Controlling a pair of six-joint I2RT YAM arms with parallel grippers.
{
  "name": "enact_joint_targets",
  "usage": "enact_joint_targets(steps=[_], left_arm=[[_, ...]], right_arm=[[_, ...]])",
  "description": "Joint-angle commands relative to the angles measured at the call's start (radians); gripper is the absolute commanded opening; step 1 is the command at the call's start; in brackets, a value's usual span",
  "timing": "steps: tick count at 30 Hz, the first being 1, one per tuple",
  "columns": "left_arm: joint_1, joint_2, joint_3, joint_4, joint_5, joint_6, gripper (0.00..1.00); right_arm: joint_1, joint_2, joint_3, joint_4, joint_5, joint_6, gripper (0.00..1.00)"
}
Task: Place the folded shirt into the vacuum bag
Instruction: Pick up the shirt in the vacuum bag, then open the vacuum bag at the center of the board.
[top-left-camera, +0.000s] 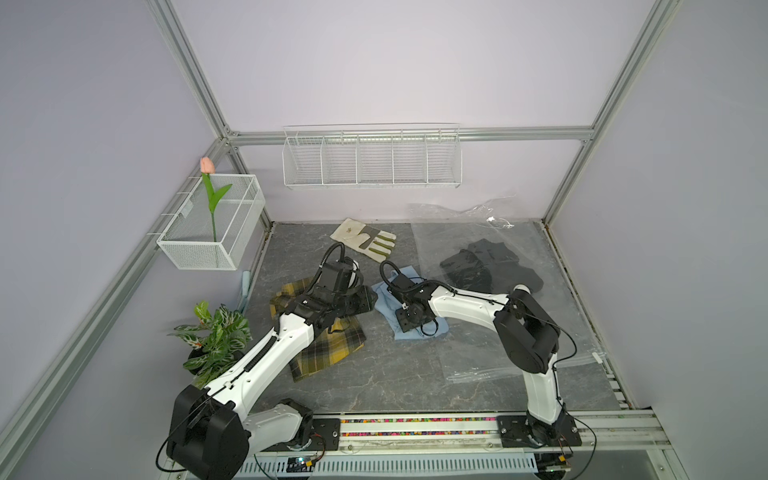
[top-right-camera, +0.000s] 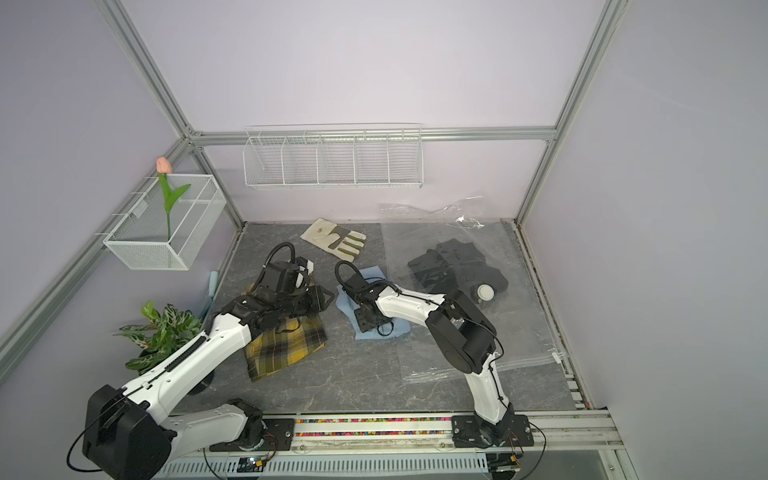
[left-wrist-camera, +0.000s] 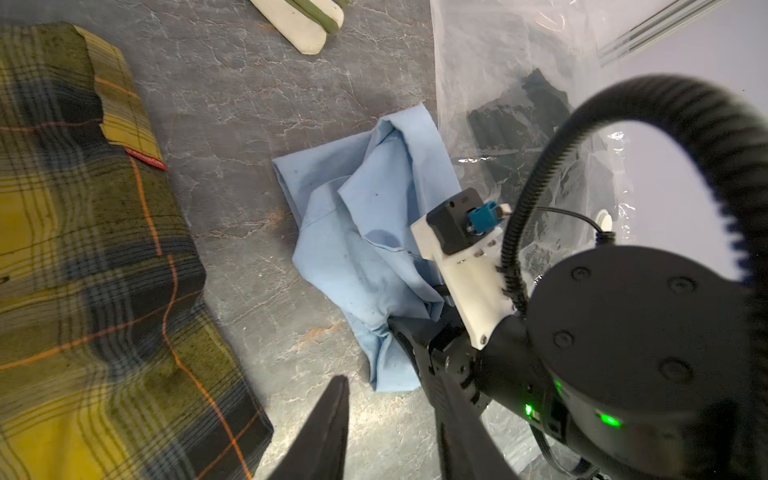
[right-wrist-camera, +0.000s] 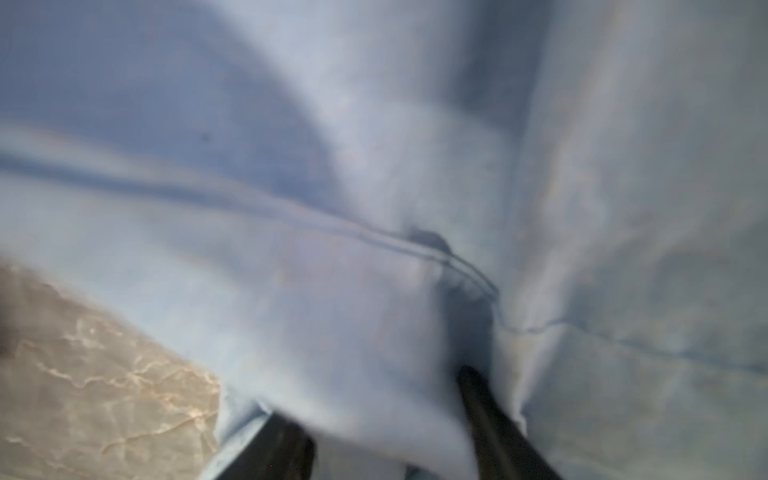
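Vacuum bag (top-left-camera: 469, 353) lies flat on the tabletop (top-left-camera: 395, 374). A black garment (top-left-camera: 490, 266) is already inside it, next to the round valve (top-right-camera: 485, 293).

Blue shirt (top-left-camera: 382, 299), loosely folded, sits outside the bag, right against its long side edge. Task not yet done.

Right gripper (right-wrist-camera: 374, 399) is pressed down into the blue shirt. Its jaws stand apart with a thick fold bulging between them, and I cannot tell whether the cloth is actually pinched. Judgement: it bites at a bunched fold so the bundle comes up in one piece instead of opening out.

Left gripper (left-wrist-camera: 390, 399) is on the far side of the blue shirt from the bag, raised over bare tabletop. Its jaws are apart and hold nothing. Judgement: kept free to hold the bag's mouth open.

Plaid shirt (top-left-camera: 332, 349) lies farther from the bag again, under the left arm, untouched.
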Motion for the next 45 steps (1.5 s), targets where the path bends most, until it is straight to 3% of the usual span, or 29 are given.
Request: enact_joint_targets(steps=[1,4,8,14,21,25,28,32,37,45], left_arm=[[0.004,-0.019,0.019,-0.038,-0.032,0.008,0.38],[0.004,-0.025,0.037,-0.063,-0.046,0.022,0.38],[0.004,-0.043,0.044,-0.065,-0.045,0.026,0.38],[-0.013,-0.051,0.020,0.012,0.018,0.043,0.39],[-0.181,0.079,0.037,0.109,-0.002,0.047,0.41],[-0.285,0.189,0.084,0.163,-0.005,0.043,0.42],[-0.353,0.276,0.134,0.178,-0.009,0.054,0.42],[-0.420,0.362,0.183,0.197,-0.011,0.065,0.42],[-0.437,0.392,0.190,0.207,-0.008,0.069,0.42],[-0.437,0.324,0.158,0.175,-0.026,0.159,0.42]], right_arm=[[-0.002,0.093,-0.013,-0.120,-0.042,-0.018,0.29],[-0.004,0.039,0.027,-0.122,-0.070,-0.038,0.19],[-0.043,-0.170,0.002,-0.010,-0.167,-0.017,0.08],[-0.162,-0.456,-0.084,0.009,-0.212,0.017,0.07],[-0.410,-0.738,-0.287,-0.054,-0.205,0.029,0.07],[-0.565,-0.799,-0.288,-0.089,-0.158,-0.004,0.07],[-0.629,-0.740,-0.272,-0.089,-0.085,-0.049,0.07],[-0.642,-0.562,-0.291,0.003,-0.128,-0.069,0.07],[-0.552,-0.356,-0.289,0.093,-0.185,-0.053,0.07],[-0.334,-0.066,-0.244,0.151,-0.302,-0.040,0.07]])
